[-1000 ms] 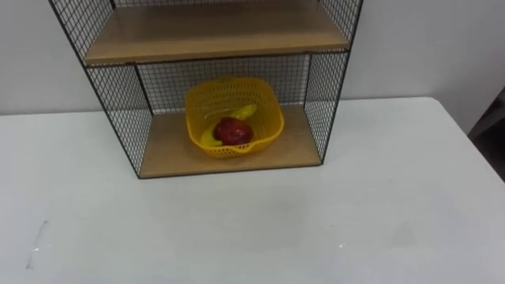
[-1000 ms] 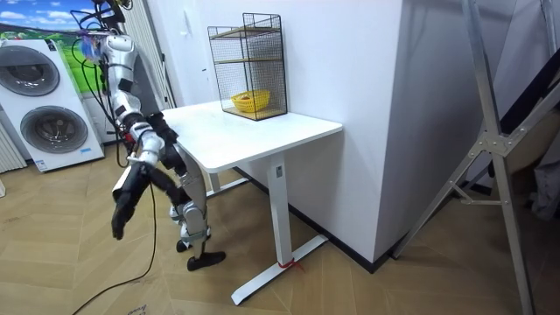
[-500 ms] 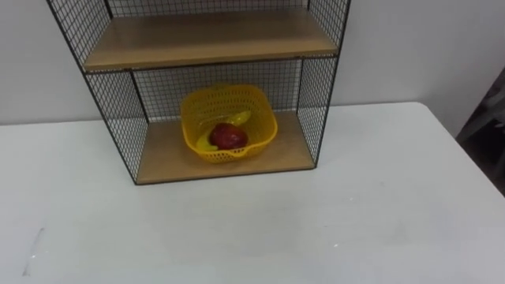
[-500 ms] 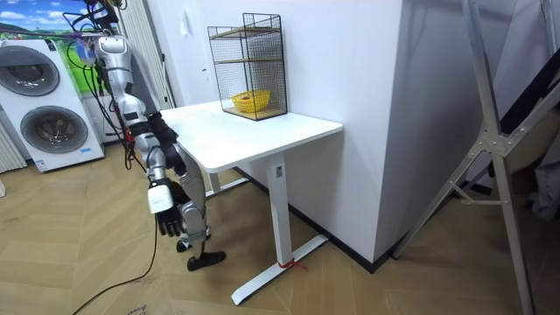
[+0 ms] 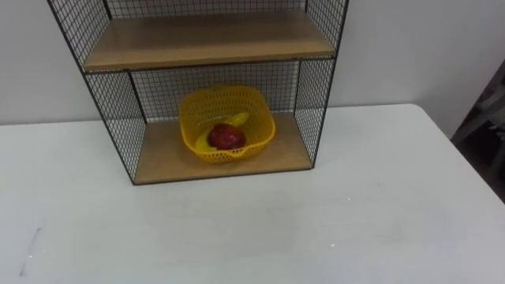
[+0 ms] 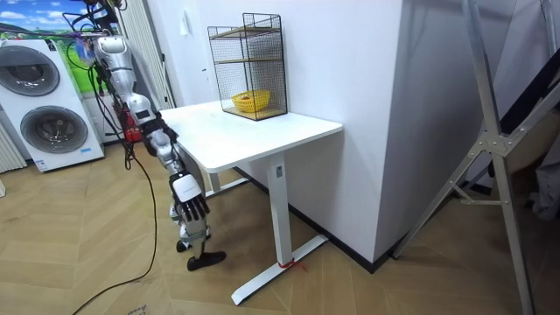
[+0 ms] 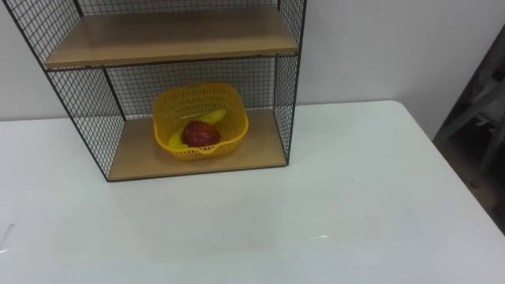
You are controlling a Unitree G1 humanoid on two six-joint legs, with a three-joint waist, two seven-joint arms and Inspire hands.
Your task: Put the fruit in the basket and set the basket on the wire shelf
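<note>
Yellow basket (image 5: 227, 122) with fruit (image 5: 226, 136) inside shelf's (image 5: 205, 39) lower bay; right hand (image 6: 188, 203) hanging well away from shelf, loosely open, holding nothing.

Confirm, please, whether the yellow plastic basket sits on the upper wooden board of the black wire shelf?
No: the yellow plastic basket sits on the lower wooden board of the black wire shelf, per the left eye view.

A white bench (image 6: 258, 136) stands on wooden floor (image 6: 350, 280), with stacked washing machines (image 6: 52, 127) at the room view's left of the bench.
</note>
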